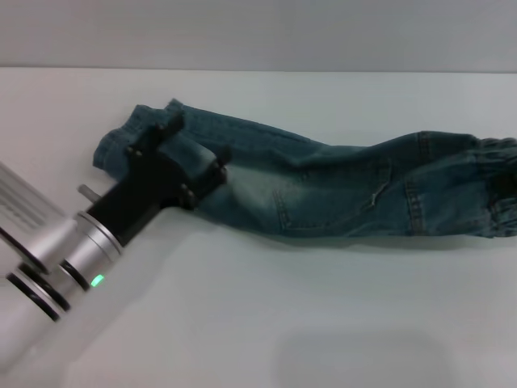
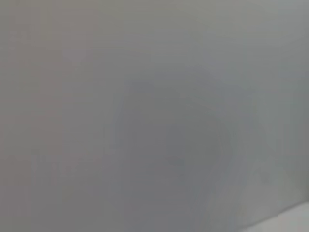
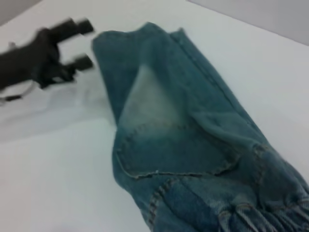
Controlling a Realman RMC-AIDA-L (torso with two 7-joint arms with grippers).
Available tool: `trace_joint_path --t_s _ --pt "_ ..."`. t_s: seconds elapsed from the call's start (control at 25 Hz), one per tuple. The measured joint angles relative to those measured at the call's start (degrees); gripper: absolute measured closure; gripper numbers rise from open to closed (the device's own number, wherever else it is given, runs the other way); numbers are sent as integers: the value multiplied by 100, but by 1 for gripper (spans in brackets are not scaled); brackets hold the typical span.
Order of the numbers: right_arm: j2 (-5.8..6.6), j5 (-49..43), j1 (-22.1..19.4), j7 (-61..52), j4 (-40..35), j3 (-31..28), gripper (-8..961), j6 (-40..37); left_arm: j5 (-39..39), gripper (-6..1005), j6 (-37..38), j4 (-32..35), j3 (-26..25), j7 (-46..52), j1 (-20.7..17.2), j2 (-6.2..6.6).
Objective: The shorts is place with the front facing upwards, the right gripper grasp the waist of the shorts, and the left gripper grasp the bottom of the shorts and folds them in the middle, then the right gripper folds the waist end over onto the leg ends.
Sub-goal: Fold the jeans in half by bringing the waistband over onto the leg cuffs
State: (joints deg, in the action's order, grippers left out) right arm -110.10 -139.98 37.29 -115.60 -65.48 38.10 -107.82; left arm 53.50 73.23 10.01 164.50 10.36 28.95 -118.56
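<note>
The shorts (image 1: 323, 186): one pair, blue denim, lying lengthwise across the white table (image 1: 258, 323), folded along their length so the two legs lie stacked. One gathered waist (image 1: 499, 194) sits at the robot's right, at the edge of the head view. The leg ends (image 1: 133, 129) sit at the robot's left. One pale faded patch (image 1: 258, 190) shows on the upper leg, and one pocket seam with tan stitching (image 1: 283, 212) beside it.

Grippers: one is in full view. The left gripper (image 1: 192, 144) is a black pronged claw on a black block joined to a silver cylinder (image 1: 48, 242) with one green light (image 1: 98, 281). It is positioned in the air on the robot's side of the leg ends, beside the denim. Two prongs are spread apart, with no cloth between them. The right gripper is just visible at the right edge of the head view, at the gathered waist, but its state cannot be determined.

View differences:
- Head view: shows the full length of the shorts and the left arm's cylinder.
- Right wrist view: shows the waist gathers (image 3: 260, 215) nearest the camera, the curved pocket seam (image 3: 169, 171), the faded patch (image 3: 147, 96), and the left gripper (image 3: 79, 43) beyond the hem edge (image 3: 140, 31), apart from the cloth. It confirms the spread prongs.
- Left wrist view: shows only a featureless grey field; nothing is identifiable.
</note>
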Motion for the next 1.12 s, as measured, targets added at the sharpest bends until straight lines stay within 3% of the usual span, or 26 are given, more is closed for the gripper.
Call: trace_joint_path --t_s 0.52,0.8,1.12 --pt "12 540 -19 -146 -319 -63 912 -925 6 172 -1243 1288 -297 -2357 -5 -53" --pt "24 867 -45 -234 -480 -221 912 -1340 -42 172 -1848 1435 -200 -2538 169 -53" --pt "78 1057 -4 -317 -632 -528 912 -1654 -594 172 -2027 1611 -159 -2537 93 -53"
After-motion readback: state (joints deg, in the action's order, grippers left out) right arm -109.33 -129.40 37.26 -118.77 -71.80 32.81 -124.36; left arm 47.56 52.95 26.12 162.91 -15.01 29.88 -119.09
